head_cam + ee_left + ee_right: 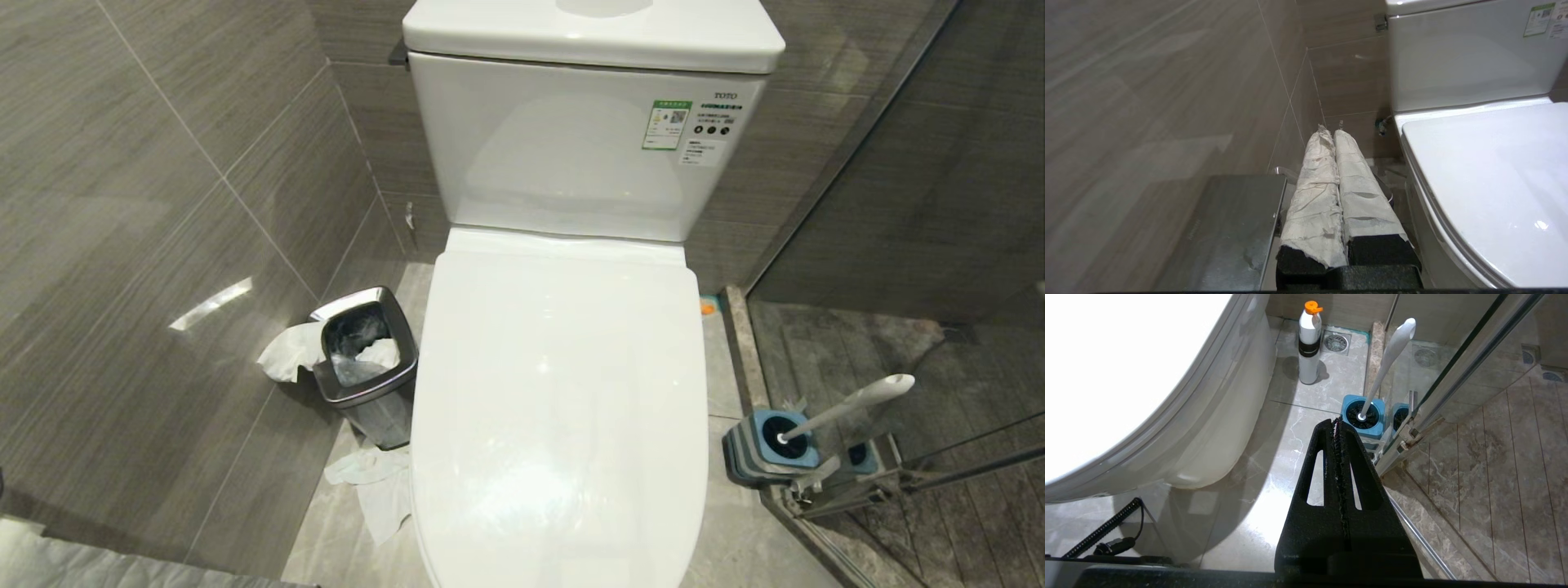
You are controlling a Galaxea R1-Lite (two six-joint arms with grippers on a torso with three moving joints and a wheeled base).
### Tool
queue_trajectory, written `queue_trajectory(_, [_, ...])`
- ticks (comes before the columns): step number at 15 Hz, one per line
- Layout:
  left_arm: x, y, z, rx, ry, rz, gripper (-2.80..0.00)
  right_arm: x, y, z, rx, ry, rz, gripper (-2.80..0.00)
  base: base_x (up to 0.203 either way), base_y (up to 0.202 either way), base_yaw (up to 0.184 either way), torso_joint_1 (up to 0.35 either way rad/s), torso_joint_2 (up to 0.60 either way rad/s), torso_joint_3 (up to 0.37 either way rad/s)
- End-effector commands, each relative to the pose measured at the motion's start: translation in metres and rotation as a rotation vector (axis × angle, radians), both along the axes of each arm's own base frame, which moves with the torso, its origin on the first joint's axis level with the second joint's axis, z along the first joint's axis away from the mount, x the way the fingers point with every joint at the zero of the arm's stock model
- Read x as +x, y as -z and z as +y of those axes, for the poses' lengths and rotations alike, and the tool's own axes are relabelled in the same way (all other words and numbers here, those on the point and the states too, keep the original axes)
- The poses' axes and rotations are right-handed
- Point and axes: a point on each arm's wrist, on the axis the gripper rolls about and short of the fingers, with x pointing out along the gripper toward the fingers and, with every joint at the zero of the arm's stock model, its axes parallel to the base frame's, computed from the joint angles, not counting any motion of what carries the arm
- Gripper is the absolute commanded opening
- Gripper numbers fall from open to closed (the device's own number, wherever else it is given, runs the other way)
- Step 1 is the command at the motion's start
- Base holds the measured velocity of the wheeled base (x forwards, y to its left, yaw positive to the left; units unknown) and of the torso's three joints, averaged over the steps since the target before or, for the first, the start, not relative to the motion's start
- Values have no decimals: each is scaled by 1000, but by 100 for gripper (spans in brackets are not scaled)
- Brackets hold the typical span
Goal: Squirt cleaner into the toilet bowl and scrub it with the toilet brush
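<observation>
Closed toilet, brush in its holder, both claws shut and empty.

The toilet [559,392] sits lid down, hard and glossy, likely slippery. The brush [849,406] stands in its holder [763,449] to the right; its stiff, light handle looks best gripped mid-shaft. Only the right wrist view shows the whole bottle [1309,343] and right gripper [1336,424]; only the left wrist view shows the left gripper [1333,136], pads wrapped in cloth.

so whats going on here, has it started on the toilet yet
Not yet. The toilet lid is down over the bowl, and the toilet brush sits in its blue holder on the floor. The cleaner bottle stands by the toilet's base. The left gripper and right gripper are shut and hold nothing.
</observation>
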Motion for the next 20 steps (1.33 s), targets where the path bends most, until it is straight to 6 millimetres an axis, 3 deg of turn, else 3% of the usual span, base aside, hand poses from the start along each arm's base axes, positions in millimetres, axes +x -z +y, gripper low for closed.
queue_trajectory(1, [28, 26, 0, 0, 0, 53, -280, 0, 0, 0, 0, 0, 1, -280, 0, 0, 0, 0, 0, 0])
queue_trajectory(5, [80, 89, 1, -3, -19, 153, -280, 0, 0, 0, 0, 0, 1, -280, 0, 0, 0, 0, 0, 0])
queue_trajectory(9, [96, 129, 1, -23, -19, 306, -280, 0, 0, 0, 0, 0, 1, -280, 0, 0, 0, 0, 0, 0])
queue_trajectory(13, [97, 143, -1, -37, 42, 445, -280, 0, 0, 0, 0, 0, 1, -280, 0, 0, 0, 0, 0, 0])
queue_trajectory(20, [97, 143, 0, -148, 56, 446, -280, 0, 0, 0, 0, 0, 1, -280, 0, 0, 0, 0, 0, 0])
